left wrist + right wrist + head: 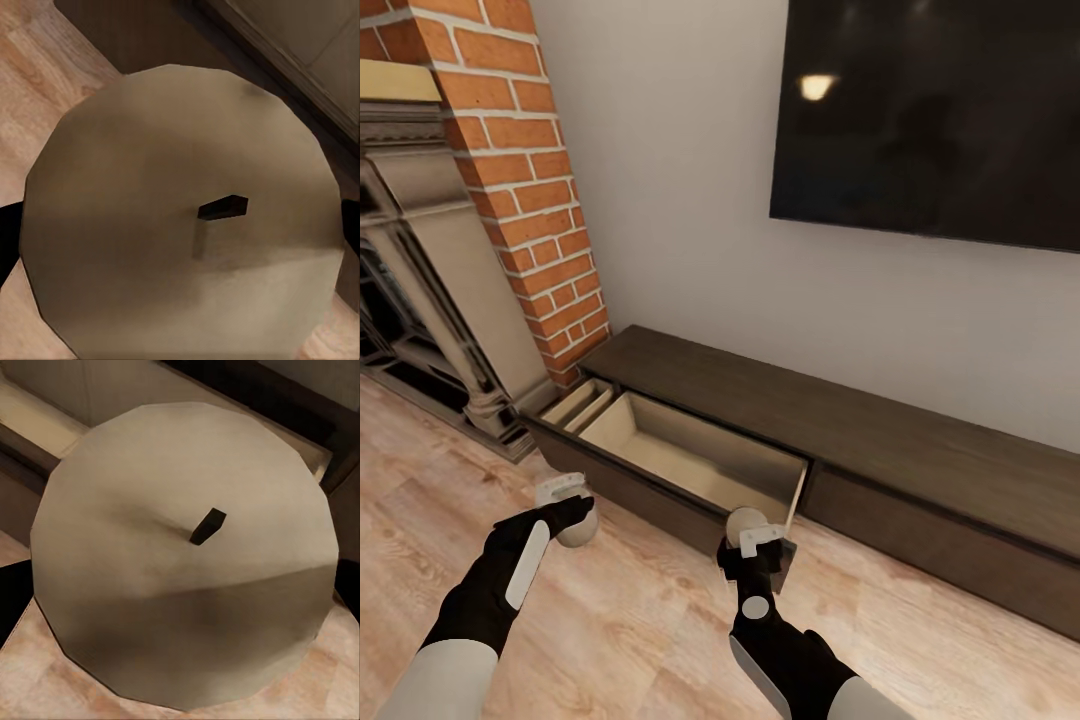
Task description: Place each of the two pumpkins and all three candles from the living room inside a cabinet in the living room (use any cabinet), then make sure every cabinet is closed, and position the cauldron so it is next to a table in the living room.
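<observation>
Each arm carries 1 candle in front of the cabinet [880,440], whose left drawer [695,455] stands pulled out and bare inside. The left gripper [565,510] is clamped on a candle [575,525] above the floor [610,620], just short of the drawer front. The right gripper [755,550] is clamped on a second candle [745,522] at the drawer's near right corner, probably just over its edge. Both wrist views show a pale round top with a dark wick [222,208] [207,526].

A red-brick fireplace [510,200] stood beyond the left end effector [565,500]; a dark wall screen [930,110] hung above; wooden floor [640,620] lay beneath.
</observation>
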Robot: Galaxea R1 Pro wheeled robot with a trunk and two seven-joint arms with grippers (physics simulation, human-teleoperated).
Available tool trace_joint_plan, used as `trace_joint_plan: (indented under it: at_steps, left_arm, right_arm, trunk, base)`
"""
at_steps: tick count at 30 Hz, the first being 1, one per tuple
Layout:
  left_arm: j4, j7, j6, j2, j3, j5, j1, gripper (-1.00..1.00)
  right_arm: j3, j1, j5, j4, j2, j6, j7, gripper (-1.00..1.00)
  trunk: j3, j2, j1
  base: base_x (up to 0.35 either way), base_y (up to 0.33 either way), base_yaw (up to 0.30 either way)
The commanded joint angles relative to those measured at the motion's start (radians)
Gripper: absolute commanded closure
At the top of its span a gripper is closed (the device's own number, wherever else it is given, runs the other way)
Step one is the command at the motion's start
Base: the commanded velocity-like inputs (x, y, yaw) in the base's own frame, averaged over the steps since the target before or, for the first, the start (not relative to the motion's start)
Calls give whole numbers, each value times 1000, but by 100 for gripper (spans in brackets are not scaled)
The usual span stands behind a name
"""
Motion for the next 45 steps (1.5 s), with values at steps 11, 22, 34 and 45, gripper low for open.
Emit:
trace_joint_plan:
  at_steps: [11,22,34,45]
  left_arm:
    - [0,0,0,0,0,-3,0,100]
    - [0,0,0,0,0,-2,0,100]
    - [1,0,0,-1,-2,-1,0,100]
    - [3,0,0,-2,-2,-3,0,100]
  right_arm:
    - [0,0,3,0,0,0,0,100]
    - [0,0,3,-1,0,0,0,100]
    - [0,0,3,-9,0,5,-1,100]
    - [0,0,3,-10,0,6,-1,100]
  trunk:
    - [0,0,0]
    - [1,0,0]
    - [10,0,0]
    - [18,0,0]
  base:
    - [311,134,-13]
    - [260,228,-228]
    - [154,290,-266]
    - [141,294,-268]
